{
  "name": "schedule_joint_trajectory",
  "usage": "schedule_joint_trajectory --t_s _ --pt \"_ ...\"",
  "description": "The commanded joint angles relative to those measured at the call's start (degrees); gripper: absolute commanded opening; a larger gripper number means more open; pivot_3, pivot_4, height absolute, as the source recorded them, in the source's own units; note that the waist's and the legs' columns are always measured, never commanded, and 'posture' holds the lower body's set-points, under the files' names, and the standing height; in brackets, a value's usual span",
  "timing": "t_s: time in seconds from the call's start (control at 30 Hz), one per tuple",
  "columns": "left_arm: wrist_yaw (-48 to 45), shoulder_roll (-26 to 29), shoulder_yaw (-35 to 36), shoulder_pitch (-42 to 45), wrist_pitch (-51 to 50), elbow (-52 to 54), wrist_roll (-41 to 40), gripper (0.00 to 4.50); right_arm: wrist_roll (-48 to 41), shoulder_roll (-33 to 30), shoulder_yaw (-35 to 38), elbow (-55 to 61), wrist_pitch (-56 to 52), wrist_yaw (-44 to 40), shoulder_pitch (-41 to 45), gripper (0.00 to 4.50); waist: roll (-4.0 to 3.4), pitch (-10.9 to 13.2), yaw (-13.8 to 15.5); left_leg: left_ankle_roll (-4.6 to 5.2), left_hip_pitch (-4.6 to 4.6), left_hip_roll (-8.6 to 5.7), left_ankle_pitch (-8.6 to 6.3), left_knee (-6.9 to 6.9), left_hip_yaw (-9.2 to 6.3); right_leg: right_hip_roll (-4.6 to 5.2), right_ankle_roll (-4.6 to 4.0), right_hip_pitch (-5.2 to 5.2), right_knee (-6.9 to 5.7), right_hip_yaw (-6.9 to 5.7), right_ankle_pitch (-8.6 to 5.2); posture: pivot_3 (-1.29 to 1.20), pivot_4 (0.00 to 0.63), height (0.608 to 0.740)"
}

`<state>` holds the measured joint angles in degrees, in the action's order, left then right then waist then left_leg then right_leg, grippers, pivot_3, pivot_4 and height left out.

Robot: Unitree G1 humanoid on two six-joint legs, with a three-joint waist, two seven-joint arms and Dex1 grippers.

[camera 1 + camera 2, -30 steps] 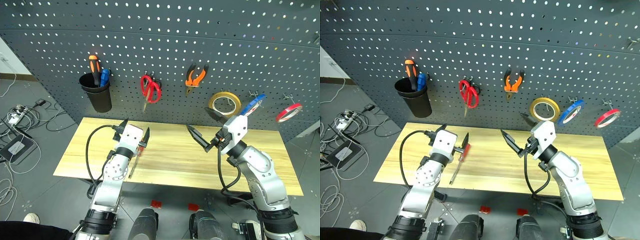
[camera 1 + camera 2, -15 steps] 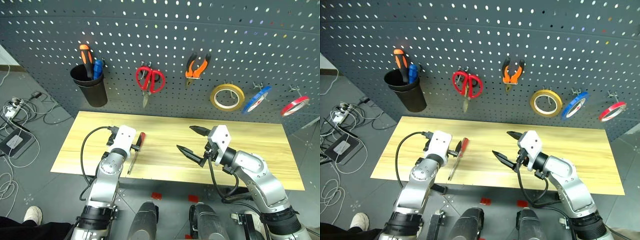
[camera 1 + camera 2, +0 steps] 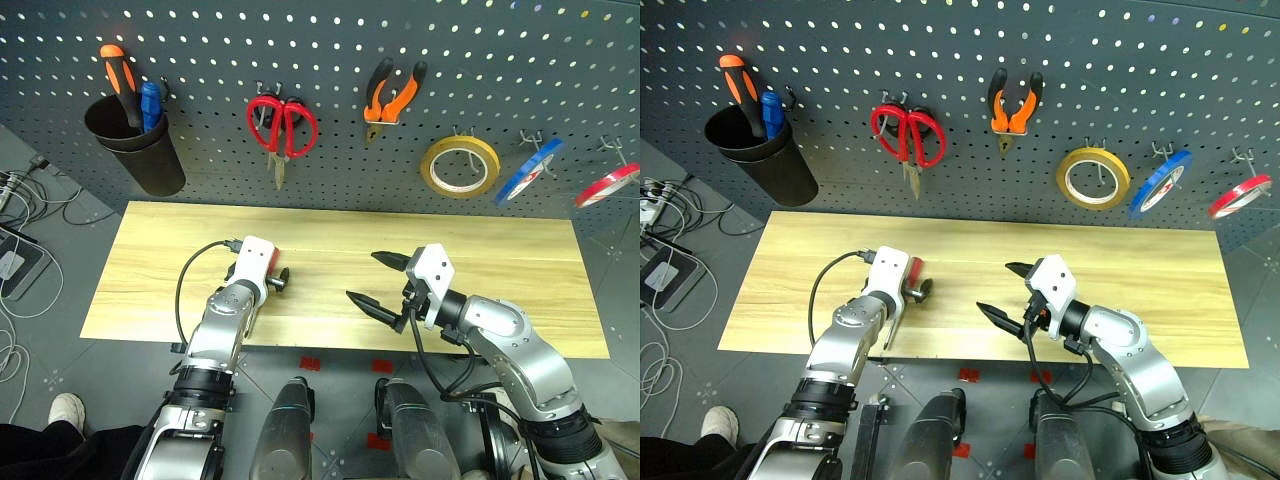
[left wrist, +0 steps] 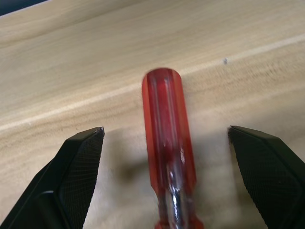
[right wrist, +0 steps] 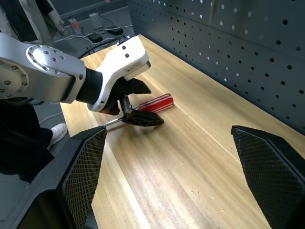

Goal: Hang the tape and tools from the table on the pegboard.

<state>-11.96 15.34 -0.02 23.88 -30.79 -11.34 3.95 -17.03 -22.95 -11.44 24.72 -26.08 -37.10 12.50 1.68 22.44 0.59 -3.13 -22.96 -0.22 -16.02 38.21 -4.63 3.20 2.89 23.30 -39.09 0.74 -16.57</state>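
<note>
A slim screwdriver with a red handle point(image 4: 167, 143) lies on the light wood table point(image 3: 480, 235), left of centre. My left gripper point(image 4: 166, 129) is open and low over it, one finger on each side of the handle without touching it. My right gripper point(image 3: 362, 276) hangs open and empty above the table's middle. On the dark pegboard point(image 3: 330, 40) hang the red-handle scissors point(image 3: 283, 125), the orange-and-black pliers point(image 3: 395, 92) and the blue tape point(image 3: 530, 170).
A black cup point(image 3: 135, 150) with two screwdrivers hangs at the pegboard's left. A yellow tape roll point(image 3: 460, 165) and a thin red roll point(image 3: 608, 185) hang beside the blue one. Cables lie on the floor at the left.
The view has tilted downward. My left gripper has moved straight down, so its open fingers now straddle the screwdriver's handle. My right gripper has sunk a little and turned leftward.
</note>
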Motion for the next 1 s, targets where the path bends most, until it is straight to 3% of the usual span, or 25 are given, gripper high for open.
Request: schedule_joint_trajectory --t_s 0.03,0.13,0.4,0.77,1.0 --pt "-0.21 0.71 -1.00 -0.98 -0.27 0.34 0.74 4.02 -0.87 0.63 -0.22 2.98 0.03 0.36 -0.02 4.50 -0.02 0.17 -0.06 0.00 0.00 0.01 0.00 -0.01 0.00 0.00 0.00 0.00 0.00 0.00 0.00 0.08 0.472 0.740" --pt "-0.77 0.87 -1.32 -1.39 -0.21 0.52 0.46 3.38 -0.65 0.97 -0.16 2.69 0.20 0.50 -0.07 4.50 0.00 0.21 -0.10 -0.01 0.02 0.01 0.00 -0.02 -0.01 0.00 0.00 0.01 0.00 0.00 0.00 0.08 0.468 0.740" --pt "-1.20 1.33 -1.25 0.07 0.12 -0.37 0.42 0.98 0.19 1.05 0.02 0.98 1.47 0.56 0.62 4.50 0.02 0.26 -0.17 -0.01 0.01 0.02 0.01 -0.07 -0.01 0.00 0.01 0.06 0.02 0.01 0.00 0.09 0.445 0.740" --pt "-0.24 3.30 -2.79 -2.76 1.28 6.02 3.24 0.92 -2.25 1.41 1.50 0.50 3.54 -1.22 0.27 4.50 0.04 0.25 -0.07 -0.27 -0.04 0.03 0.14 -0.15 -0.01 0.02 0.01 0.14 0.09 0.01 0.00 0.11 0.365 0.740" --pt "2.18 5.63 -4.12 -7.42 2.84 23.20 8.63 0.92 -6.09 4.71 4.76 3.66 2.52 2.23 -0.47 4.50 0.17 -0.50 0.73 -0.50 -0.23 0.06 0.27 -0.18 -0.05 0.08 0.01 0.37 0.09 -0.05 0.01 0.14 0.273 0.740"
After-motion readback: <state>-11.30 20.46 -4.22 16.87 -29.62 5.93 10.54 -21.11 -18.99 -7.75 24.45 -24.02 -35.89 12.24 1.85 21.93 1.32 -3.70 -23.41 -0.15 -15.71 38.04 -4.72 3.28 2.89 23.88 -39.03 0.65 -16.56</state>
